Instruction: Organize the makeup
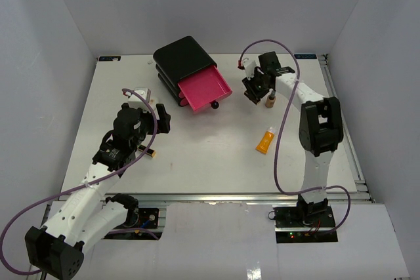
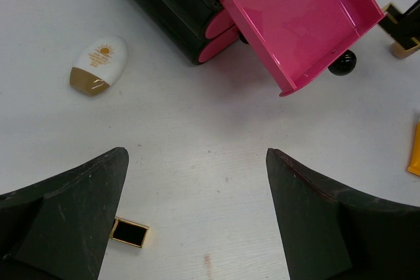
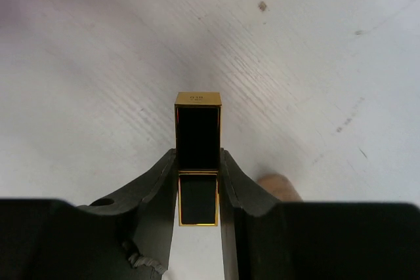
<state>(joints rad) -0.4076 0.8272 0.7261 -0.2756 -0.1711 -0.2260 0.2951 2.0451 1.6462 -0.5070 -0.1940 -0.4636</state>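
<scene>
Black-and-gold square lipstick tube [image 3: 198, 129] was clamped in the right gripper [image 3: 198, 160], jaws closed tight on its sides, gold end tilted towards the wrist camera. There was tiny print on that gold end, too small to read. The right arm reached to the far side of the white table [image 1: 216, 162] with its wrist bent down, gripper just right of the open pink drawer [image 1: 209, 90] of the black plastic organiser box [image 1: 180, 57]. Small tan dark-capped bottle [image 1: 269, 101] stood just beside that gripper. Orange squeeze tube [image 1: 264, 142] lay nearer the arm bases, apart from both.

The left arm was bent at the elbow over the left half of the table. Left gripper [image 2: 197, 155] was spread wide, holding nothing, aimed out across the table. Second black-and-gold lipstick tube [image 2: 129, 232] lay flat by the finger on the left of the wrist view, partly hidden by it. White-and-tan oval bottle [image 2: 98, 65] lay left of the box, with an orange sun logo and print I couldn't read.
</scene>
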